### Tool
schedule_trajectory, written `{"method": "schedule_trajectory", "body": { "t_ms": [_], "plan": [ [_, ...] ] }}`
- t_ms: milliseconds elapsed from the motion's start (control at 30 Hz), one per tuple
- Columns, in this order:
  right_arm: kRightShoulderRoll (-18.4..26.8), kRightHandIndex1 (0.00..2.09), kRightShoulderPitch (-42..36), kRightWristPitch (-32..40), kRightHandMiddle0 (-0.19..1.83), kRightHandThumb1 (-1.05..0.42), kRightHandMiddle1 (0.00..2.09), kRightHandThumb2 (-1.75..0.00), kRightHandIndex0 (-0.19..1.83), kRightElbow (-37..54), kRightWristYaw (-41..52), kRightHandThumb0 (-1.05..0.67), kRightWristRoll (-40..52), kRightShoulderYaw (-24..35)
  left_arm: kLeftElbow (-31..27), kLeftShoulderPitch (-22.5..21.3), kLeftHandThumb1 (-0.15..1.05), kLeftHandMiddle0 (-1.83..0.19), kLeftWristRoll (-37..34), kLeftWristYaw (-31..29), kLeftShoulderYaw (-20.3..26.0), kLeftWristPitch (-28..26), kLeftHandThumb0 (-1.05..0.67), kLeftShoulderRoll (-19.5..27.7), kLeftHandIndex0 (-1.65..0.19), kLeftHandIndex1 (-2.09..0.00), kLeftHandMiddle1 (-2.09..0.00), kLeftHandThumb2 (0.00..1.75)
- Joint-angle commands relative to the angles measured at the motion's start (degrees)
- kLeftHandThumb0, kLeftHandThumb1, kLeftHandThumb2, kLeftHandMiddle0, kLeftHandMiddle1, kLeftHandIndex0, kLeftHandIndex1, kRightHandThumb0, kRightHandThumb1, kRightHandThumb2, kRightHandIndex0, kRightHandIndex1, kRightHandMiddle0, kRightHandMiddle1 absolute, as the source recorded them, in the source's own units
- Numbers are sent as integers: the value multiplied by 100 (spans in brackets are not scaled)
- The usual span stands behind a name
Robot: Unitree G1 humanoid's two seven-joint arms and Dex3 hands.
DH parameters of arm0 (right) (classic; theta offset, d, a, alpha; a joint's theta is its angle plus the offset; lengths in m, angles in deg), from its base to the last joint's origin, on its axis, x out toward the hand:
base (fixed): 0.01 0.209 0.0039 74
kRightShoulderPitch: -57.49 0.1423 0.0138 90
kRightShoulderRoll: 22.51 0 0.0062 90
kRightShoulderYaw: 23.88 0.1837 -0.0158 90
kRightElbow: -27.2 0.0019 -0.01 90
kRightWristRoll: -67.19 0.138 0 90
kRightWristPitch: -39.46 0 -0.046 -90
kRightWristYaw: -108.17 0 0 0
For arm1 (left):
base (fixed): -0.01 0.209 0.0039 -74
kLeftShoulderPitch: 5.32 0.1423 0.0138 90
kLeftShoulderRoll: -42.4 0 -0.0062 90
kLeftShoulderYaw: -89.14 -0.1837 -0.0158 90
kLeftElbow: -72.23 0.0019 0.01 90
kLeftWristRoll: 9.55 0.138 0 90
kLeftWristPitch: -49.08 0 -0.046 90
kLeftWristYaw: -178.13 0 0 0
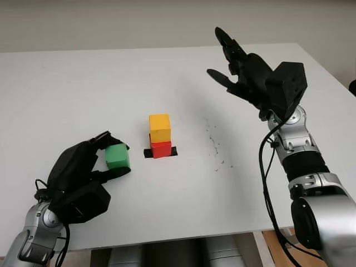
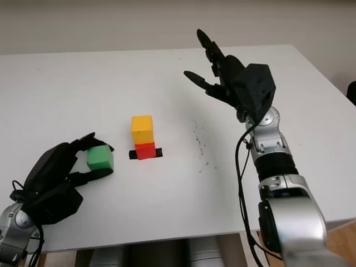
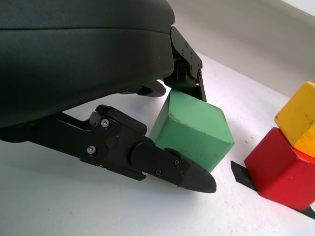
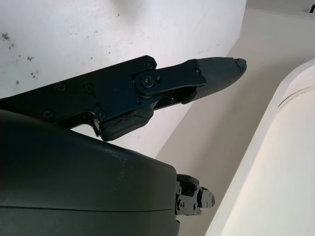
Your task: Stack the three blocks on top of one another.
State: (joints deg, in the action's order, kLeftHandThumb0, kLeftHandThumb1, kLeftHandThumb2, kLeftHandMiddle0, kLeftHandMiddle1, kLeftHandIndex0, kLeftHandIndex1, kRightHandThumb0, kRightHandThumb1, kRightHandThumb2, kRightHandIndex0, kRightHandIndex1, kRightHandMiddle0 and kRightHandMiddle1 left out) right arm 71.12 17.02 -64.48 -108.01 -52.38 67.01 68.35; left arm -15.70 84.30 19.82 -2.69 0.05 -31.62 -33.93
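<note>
A yellow block (image 1: 159, 127) sits on a red block (image 1: 161, 148), which stands on a black mark (image 1: 173, 151) near the table's middle. Left of that stack, my left hand (image 1: 108, 153) is shut on a green block (image 1: 117, 156), held at table level. In the left wrist view the green block (image 3: 192, 129) sits between black fingers (image 3: 147, 160), with the red block (image 3: 283, 167) and yellow block (image 3: 298, 119) close beside it. My right hand (image 1: 228, 58) is open, raised above the far right of the table.
The white table (image 1: 83, 94) has dark specks (image 1: 214, 144) to the right of the stack. The table's right edge (image 1: 328, 69) and front edge (image 1: 183, 236) are near the arms.
</note>
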Motion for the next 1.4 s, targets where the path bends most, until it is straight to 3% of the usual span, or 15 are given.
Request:
{"method": "schedule_trajectory", "body": {
  "t_ms": [0, 167, 567, 700, 967, 1100, 1367],
  "plan": [
    [-55, 6, -66, 98, 0, -105, 6, -19, -15, 144, -27, -78, 70, 66, -147, 27, 105, -35, -31, -39, 13, 24, -41, 83, -32, -121, -9, 11],
    [-109, 5, -227, 147, -3, -105, 4, -21, -18, 251, -22, -77, 95, 28, -328, -16, 105, -36, -638, -311, 145, 32, -38, -57, -28, -132, -10, 11],
    [-251, 5, -572, 211, -2, -105, 5, -21, -16, 631, -92, -78, 66, -25, -1486, -298, 105, -37, -1842, -1384, 435, -1419, -35, -80, -30, -145, -11, 11],
    [-321, 5, -625, 313, -4, -105, 5, -20, -18, 705, -10, -75, 137, -24, -1641, -644, 105, -39, -2058, -1683, 562, -1874, -35, 73, -33, -146, -13, 13],
    [-419, 6, -753, 339, -1, -105, 6, -22, -16, 729, -253, -80, -18, -71, -1498, -1376, 105, -38, -2219, -1866, 748, -1922, -37, 368, -33, -151, -17, 12],
    [-438, 5, -807, 240, -4, -105, 4, -31, -16, 698, -377, -81, -96, -108, -1557, -1626, 105, -12, -2108, -1866, 761, -2012, -37, 530, -29, -151, -64, 12],
    [-595, 0, -871, 364, -17, -105, 1, -51, -19, 588, -248, -80, 200, -3, -1642, -2179, 105, -8, -1953, -1976, 650, -2293, -36, 739, -33, -150, -71, 11]
  ]
}}
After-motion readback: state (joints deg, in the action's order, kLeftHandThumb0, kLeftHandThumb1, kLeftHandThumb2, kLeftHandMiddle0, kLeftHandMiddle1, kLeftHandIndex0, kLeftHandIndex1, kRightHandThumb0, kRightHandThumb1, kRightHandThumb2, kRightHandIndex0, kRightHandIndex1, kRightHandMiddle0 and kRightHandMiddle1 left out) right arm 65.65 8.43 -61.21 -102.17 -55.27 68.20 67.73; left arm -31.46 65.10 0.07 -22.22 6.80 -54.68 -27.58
